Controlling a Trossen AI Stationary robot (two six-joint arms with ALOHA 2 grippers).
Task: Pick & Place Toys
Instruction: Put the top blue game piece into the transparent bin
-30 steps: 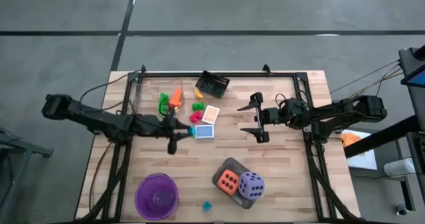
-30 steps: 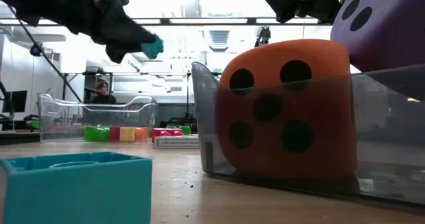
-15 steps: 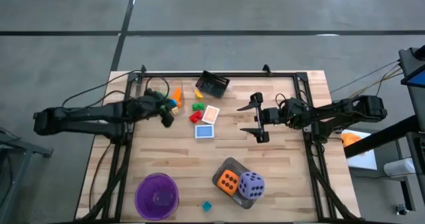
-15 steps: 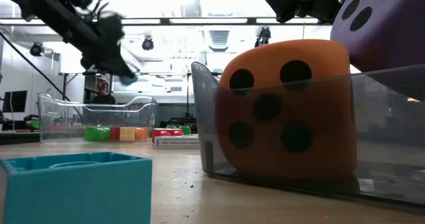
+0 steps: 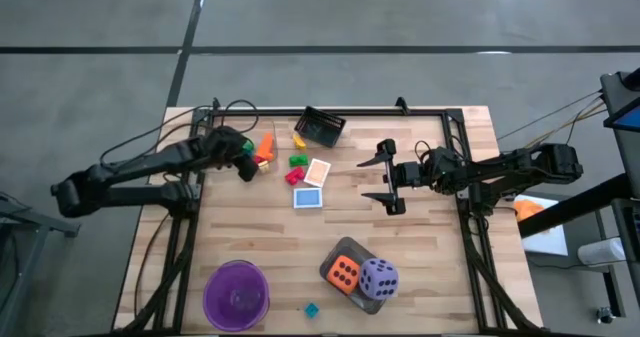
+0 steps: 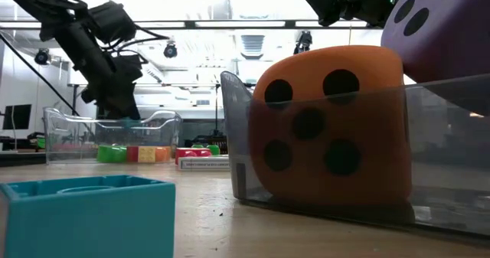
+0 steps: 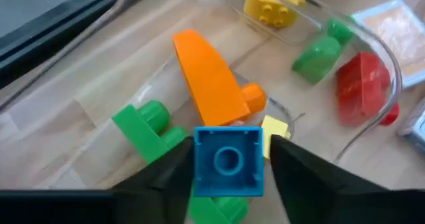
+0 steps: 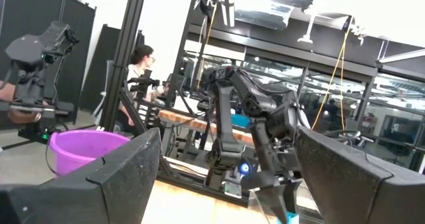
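- between the left claw (image 7: 227, 167) fingers: a square, glossy blue block (image 7: 227, 161) with one round stud, above a clear tray (image 6: 57, 139) of plastic blocks.
- right claw (image 5: 385, 177): wide apart, empty, extended level above the wooden table (image 5: 420, 267).

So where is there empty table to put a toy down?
Bare wood lies between the purple bowl and the blue card, and along the near right edge past the tray with the dice. It is crowded at the far left, around the block pile.

Grey concrete floor (image 5: 400, 17) — dark seams, bright ceiling lights (image 6: 256, 40), glass partitions (image 8: 392, 117)
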